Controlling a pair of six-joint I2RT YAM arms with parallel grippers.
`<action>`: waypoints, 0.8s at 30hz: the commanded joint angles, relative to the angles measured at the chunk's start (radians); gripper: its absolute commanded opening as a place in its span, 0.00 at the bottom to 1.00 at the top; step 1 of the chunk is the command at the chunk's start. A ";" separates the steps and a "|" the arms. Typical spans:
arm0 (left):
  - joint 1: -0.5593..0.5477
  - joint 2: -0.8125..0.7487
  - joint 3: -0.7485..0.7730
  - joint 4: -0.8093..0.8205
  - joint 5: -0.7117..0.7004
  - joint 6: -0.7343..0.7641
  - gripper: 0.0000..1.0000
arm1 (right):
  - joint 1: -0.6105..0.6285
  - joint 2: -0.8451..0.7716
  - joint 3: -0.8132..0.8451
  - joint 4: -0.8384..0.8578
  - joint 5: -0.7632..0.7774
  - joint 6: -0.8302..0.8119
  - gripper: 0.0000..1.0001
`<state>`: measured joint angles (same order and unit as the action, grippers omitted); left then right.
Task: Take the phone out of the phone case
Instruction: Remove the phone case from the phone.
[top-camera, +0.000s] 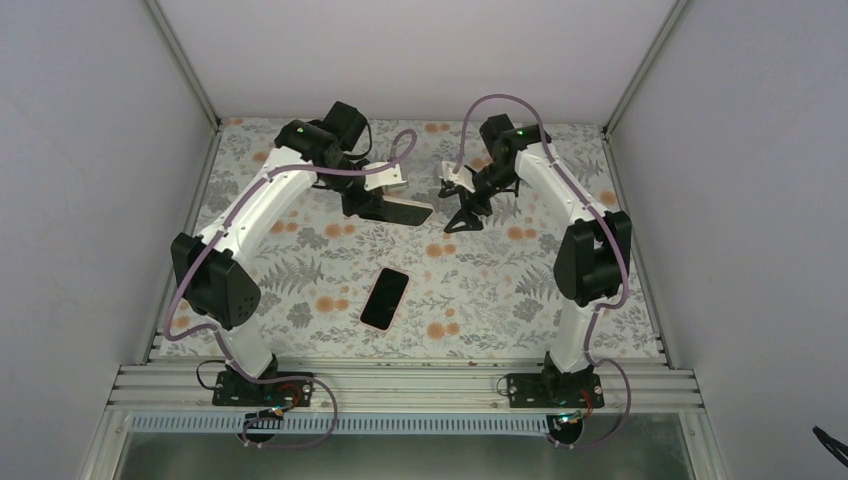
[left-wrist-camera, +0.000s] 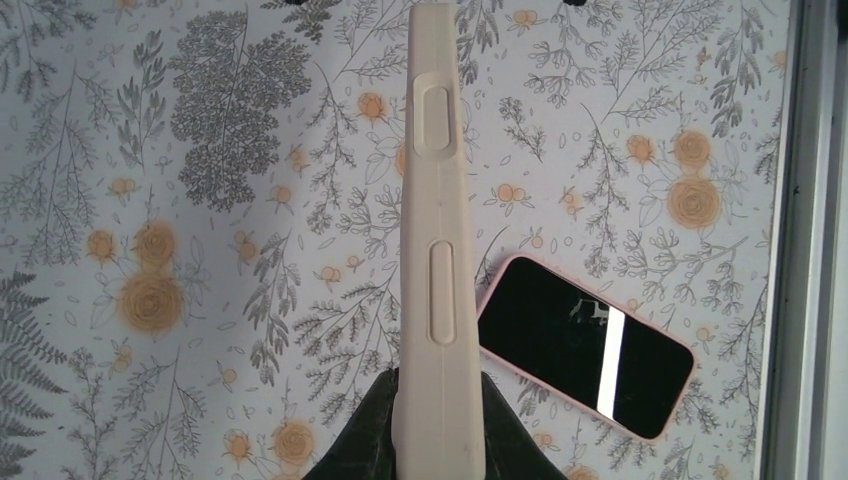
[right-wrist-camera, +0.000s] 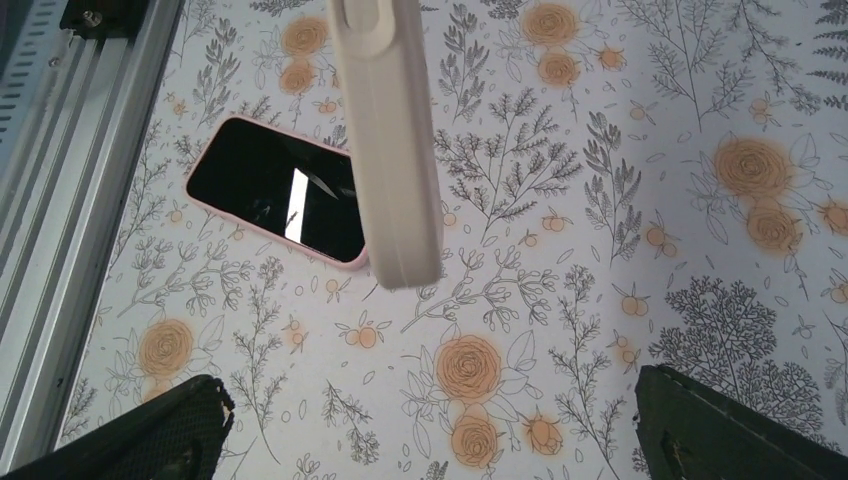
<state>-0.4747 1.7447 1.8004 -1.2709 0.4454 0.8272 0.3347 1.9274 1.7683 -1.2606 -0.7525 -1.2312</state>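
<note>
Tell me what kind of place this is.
Probably a lab robot test cell: plain white panel walls, aluminium framing with a left arm and right arm bolted on, and a floral-print tabletop.

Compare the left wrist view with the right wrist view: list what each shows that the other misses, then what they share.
Left wrist only: both side buttons of the phone case, and the left gripper shut on its near end. Right wrist only: the right gripper, its jaws wide apart and empty. Both: the beige phone case held above the floral table, and the phone lying screen up on it, out of the case.
</note>
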 joint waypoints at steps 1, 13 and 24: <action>-0.027 0.001 0.012 0.052 0.009 0.000 0.02 | 0.012 0.020 0.025 -0.024 -0.056 -0.016 1.00; -0.079 0.017 0.028 0.024 0.013 0.000 0.02 | 0.001 0.057 0.074 0.089 -0.038 0.056 1.00; -0.147 0.012 0.001 -0.069 0.038 0.030 0.02 | -0.054 0.153 0.207 0.035 -0.042 0.019 1.00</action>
<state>-0.5587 1.7634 1.8011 -1.2442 0.3885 0.8192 0.3180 2.0361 1.8973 -1.2617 -0.7860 -1.2037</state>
